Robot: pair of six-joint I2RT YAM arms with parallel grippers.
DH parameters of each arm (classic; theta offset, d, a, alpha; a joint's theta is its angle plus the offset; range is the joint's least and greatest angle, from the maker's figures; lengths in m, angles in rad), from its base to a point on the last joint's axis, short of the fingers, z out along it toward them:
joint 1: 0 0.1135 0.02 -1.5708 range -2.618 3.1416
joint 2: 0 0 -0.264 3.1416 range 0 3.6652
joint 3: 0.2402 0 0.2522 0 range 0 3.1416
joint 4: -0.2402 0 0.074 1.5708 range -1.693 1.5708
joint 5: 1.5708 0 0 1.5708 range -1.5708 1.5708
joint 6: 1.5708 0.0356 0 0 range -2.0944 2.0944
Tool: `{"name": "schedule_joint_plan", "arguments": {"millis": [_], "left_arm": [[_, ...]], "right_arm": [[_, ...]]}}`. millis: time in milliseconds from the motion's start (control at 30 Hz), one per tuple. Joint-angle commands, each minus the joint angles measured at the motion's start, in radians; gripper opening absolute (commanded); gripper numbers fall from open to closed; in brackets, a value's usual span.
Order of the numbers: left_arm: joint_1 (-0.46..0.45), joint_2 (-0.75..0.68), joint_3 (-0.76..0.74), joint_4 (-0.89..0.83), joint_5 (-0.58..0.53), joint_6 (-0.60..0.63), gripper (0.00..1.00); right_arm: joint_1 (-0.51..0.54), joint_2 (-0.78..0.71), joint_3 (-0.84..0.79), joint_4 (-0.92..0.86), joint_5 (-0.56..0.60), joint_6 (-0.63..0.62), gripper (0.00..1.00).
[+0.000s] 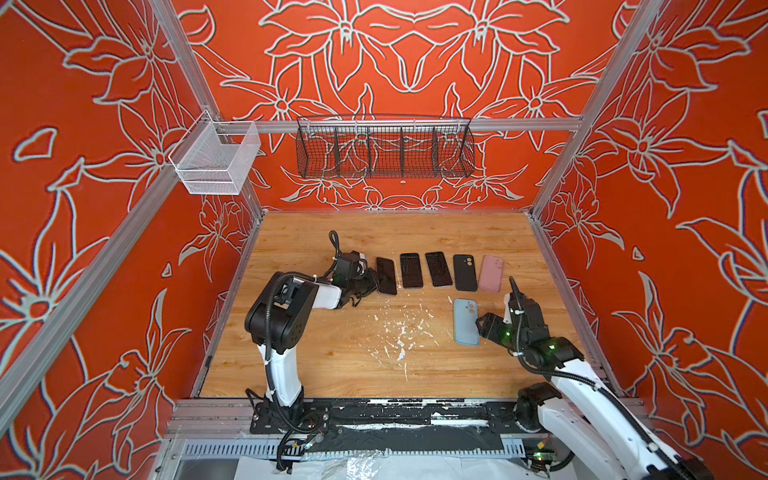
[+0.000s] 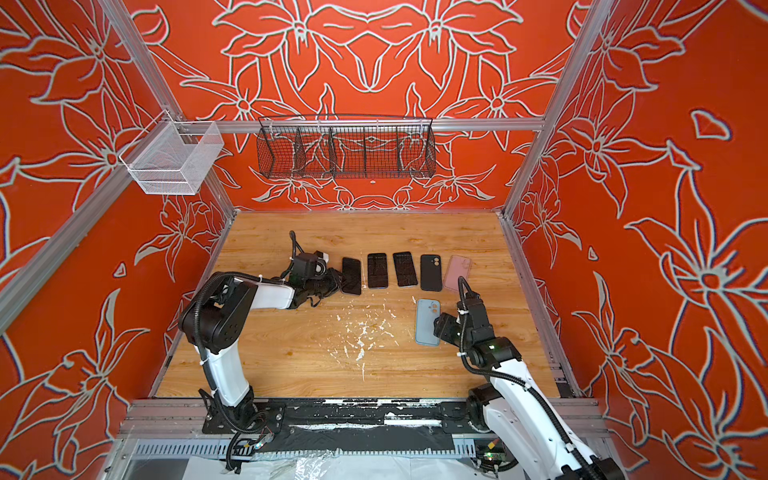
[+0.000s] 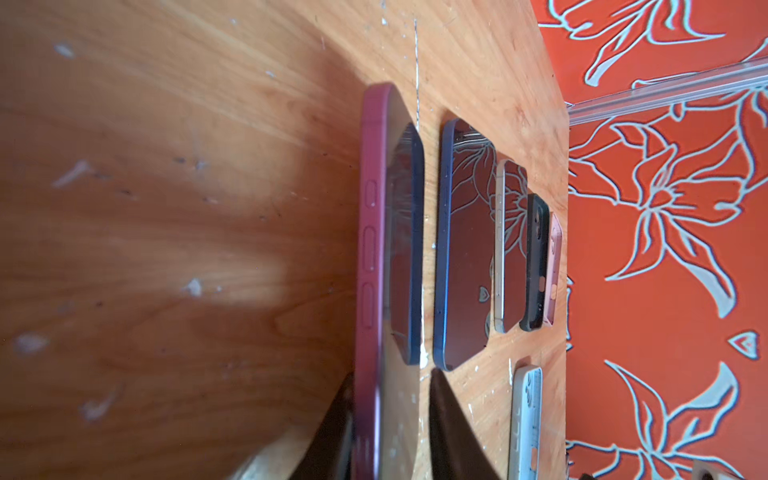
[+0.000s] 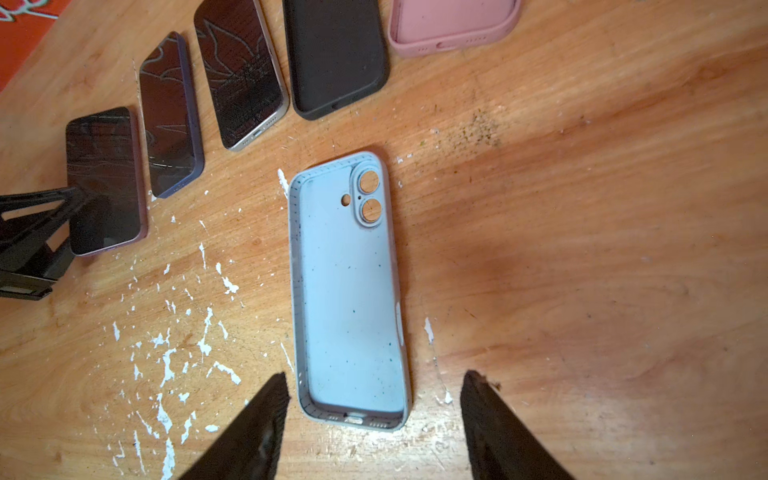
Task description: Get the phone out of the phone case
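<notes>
A dark-screened phone (image 1: 385, 275) with a maroon frame lies bare at the left end of a row on the wooden table, seen in both top views. My left gripper (image 3: 390, 374) stands open round the phone's near end. One finger (image 3: 336, 424) rests against the phone's side and the other finger (image 3: 449, 424) stands just apart from it. An empty light blue case (image 4: 347, 291) lies nearer the front right. My right gripper (image 4: 376, 374) is open, with that case's near end between its fingers (image 1: 482, 326) and not touching them.
To the right in the row lie two bare phones (image 1: 411, 270) (image 1: 438, 269), a black case (image 1: 464, 272) and a pink case (image 1: 491, 273). White paint flecks (image 1: 401, 332) mark the table's middle. A black wire basket (image 1: 384, 151) and a white mesh basket (image 1: 216, 162) hang on the frame.
</notes>
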Motion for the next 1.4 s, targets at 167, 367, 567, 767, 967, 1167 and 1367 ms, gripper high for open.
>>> {"name": "schedule_joint_plan", "arguments": {"millis": [167, 367, 567, 767, 967, 1167, 1367], "left_arm": [[0.005, -0.029, 0.014, -0.032, -0.066, 0.064, 0.40], [0.005, -0.100, 0.010, -0.137, -0.140, 0.125, 0.63], [0.005, -0.264, -0.014, -0.270, -0.296, 0.227, 0.99], [0.005, -0.458, 0.036, -0.537, -0.590, 0.407, 0.98], [0.007, -0.598, -0.096, -0.405, -0.955, 0.661, 0.97], [0.035, -0.610, -0.284, -0.195, -1.055, 0.786, 0.98], [0.093, -0.586, -0.469, 0.118, -1.024, 0.827, 0.97]], "right_arm": [[-0.016, 0.098, 0.070, 0.064, -0.024, -0.089, 0.71], [-0.023, 0.205, 0.147, 0.090, -0.042, -0.186, 0.76], [-0.048, 0.297, 0.235, 0.148, 0.029, -0.259, 0.97], [-0.102, 0.389, 0.311, 0.215, 0.084, -0.338, 0.98], [-0.165, 0.469, 0.317, 0.299, 0.132, -0.406, 0.98], [-0.186, 0.529, 0.275, 0.422, 0.184, -0.531, 0.98], [-0.197, 0.537, 0.093, 0.805, 0.137, -0.654, 0.98]]}}
